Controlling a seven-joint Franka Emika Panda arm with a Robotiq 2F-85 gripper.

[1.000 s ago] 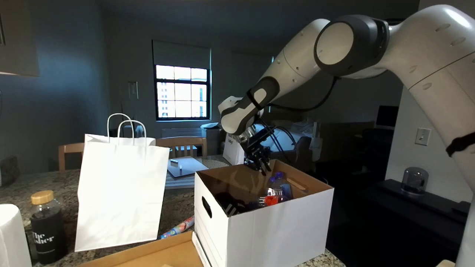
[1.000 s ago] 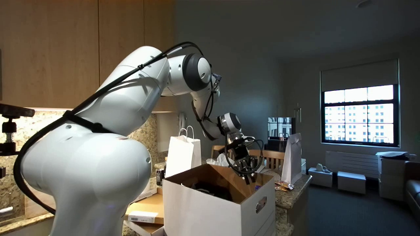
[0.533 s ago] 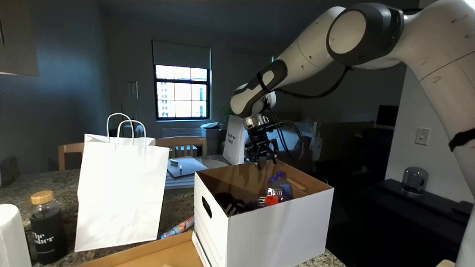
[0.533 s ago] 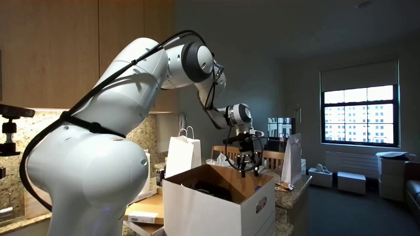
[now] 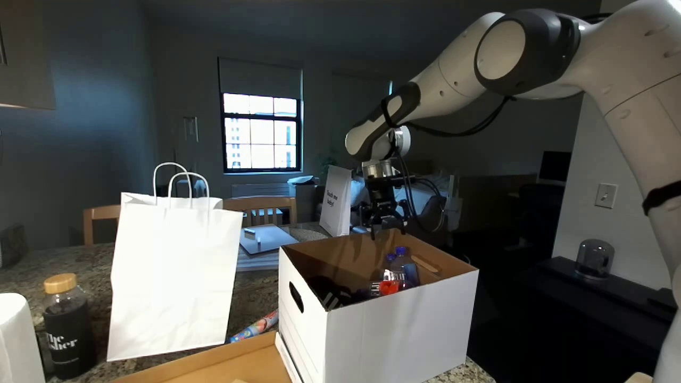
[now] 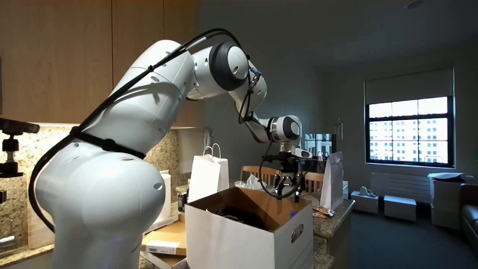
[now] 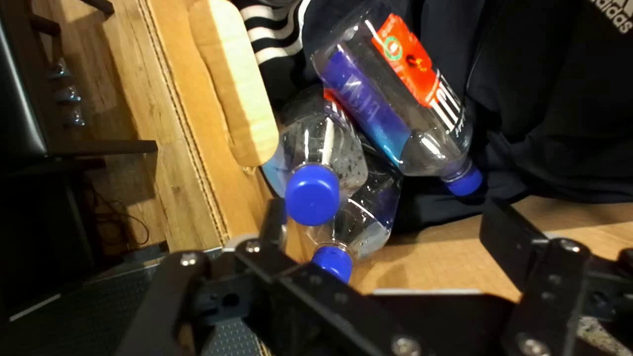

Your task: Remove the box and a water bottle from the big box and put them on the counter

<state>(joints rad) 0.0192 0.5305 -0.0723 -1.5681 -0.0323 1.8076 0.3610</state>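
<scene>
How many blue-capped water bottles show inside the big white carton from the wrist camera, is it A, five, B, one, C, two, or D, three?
D, since the wrist view shows three of them, each with a cap of its own: the right-hand bottle, the left bottle and the lower bottle, which is partly hidden.

Both exterior views share the big box (image 5: 399, 330), each looking over it from somewhat above, with a window (image 5: 260, 133) farther off; in an exterior view the arm (image 6: 145, 108) stands large and near at the left. The wrist view (nearest of the three) looks steeply down past the gripper (image 7: 383, 222) onto bottles (image 7: 390, 99) inside.
</scene>
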